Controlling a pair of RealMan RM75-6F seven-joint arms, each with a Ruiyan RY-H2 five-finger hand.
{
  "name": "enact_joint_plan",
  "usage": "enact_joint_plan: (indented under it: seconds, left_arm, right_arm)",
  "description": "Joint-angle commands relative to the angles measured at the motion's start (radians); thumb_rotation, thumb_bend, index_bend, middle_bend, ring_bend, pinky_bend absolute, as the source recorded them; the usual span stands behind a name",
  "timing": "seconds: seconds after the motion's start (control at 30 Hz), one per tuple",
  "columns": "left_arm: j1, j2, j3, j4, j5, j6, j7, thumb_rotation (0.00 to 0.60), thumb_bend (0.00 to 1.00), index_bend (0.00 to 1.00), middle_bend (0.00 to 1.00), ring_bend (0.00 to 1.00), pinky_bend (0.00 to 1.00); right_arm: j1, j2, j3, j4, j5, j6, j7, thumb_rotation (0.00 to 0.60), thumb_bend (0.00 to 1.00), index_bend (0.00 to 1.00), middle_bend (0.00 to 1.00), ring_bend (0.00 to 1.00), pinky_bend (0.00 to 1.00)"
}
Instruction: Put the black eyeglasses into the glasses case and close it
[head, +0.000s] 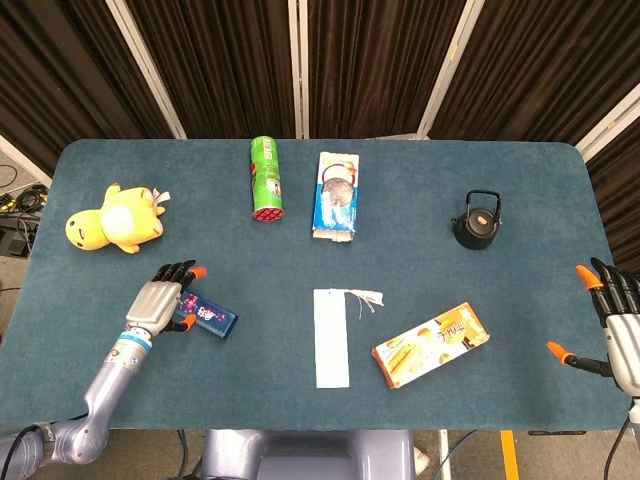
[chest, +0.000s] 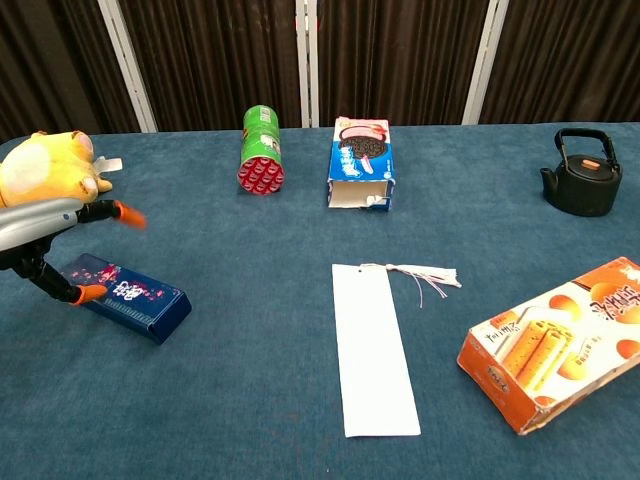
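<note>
The glasses case (head: 207, 318) is dark blue with a small pattern and lies flat on the table, its lid down. The chest view shows the case (chest: 130, 308) at the left. No black eyeglasses show in either view. My left hand (head: 165, 300) is at the case's left end with its fingers spread and holds nothing. In the chest view the left hand (chest: 60, 255) has an orange thumb tip right at the case's near left corner, and one finger is raised and blurred. My right hand (head: 615, 325) hovers open at the table's right edge, far from the case.
A yellow plush toy (head: 112, 222) lies behind the left hand. A green can (head: 266, 178) and a cookie box (head: 336, 194) lie at the back. A white bookmark (head: 332, 336), an orange snack box (head: 431, 345) and a black kettle (head: 477, 221) are to the right.
</note>
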Motion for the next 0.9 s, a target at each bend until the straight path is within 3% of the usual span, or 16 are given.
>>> enact_joint_plan:
  seconds: [0.03, 0.2, 0.23, 0.37, 0.67, 0.73, 0.9]
  left_arm:
    - [0.000, -0.004, -0.011, 0.009, 0.014, 0.011, -0.020, 0.600, 0.27, 0.00, 0.00, 0.00, 0.00]
    - [0.002, 0.021, -0.020, -0.003, 0.050, 0.022, -0.062, 0.600, 0.11, 0.00, 0.00, 0.00, 0.00]
    - [-0.006, 0.066, 0.004, -0.034, 0.086, -0.024, -0.083, 0.600, 0.10, 0.00, 0.00, 0.00, 0.00]
    - [-0.042, 0.148, 0.041, -0.055, 0.115, -0.138, -0.100, 0.600, 0.09, 0.00, 0.00, 0.00, 0.00]
    - [-0.090, 0.117, 0.050, 0.011, 0.123, -0.187, -0.061, 0.600, 0.08, 0.00, 0.00, 0.00, 0.00]
    - [-0.104, 0.100, 0.049, 0.037, 0.124, -0.190, -0.038, 0.600, 0.08, 0.03, 0.00, 0.00, 0.01]
    - [-0.129, 0.066, 0.046, 0.081, 0.091, -0.210, 0.005, 0.600, 0.08, 0.24, 0.02, 0.06, 0.16]
  right_arm:
    - [0.000, -0.001, 0.000, -0.001, -0.001, 0.001, -0.002, 0.600, 0.00, 0.01, 0.00, 0.00, 0.00]
    - [-0.001, 0.001, 0.002, -0.001, 0.002, 0.003, 0.000, 0.600, 0.00, 0.01, 0.00, 0.00, 0.00]
    - [-0.001, 0.001, 0.002, -0.001, 0.003, 0.003, 0.003, 0.600, 0.00, 0.01, 0.00, 0.00, 0.00]
    - [0.000, 0.001, 0.001, 0.000, 0.002, 0.001, 0.002, 0.600, 0.00, 0.01, 0.00, 0.00, 0.00]
    - [0.002, -0.001, 0.003, 0.003, 0.010, -0.004, -0.001, 0.600, 0.00, 0.01, 0.00, 0.00, 0.00]
    - [0.003, -0.002, 0.004, 0.003, 0.013, -0.007, -0.004, 0.600, 0.00, 0.01, 0.00, 0.00, 0.00]
    - [0.005, -0.005, 0.006, 0.005, 0.019, -0.011, -0.009, 0.600, 0.00, 0.01, 0.00, 0.00, 0.00]
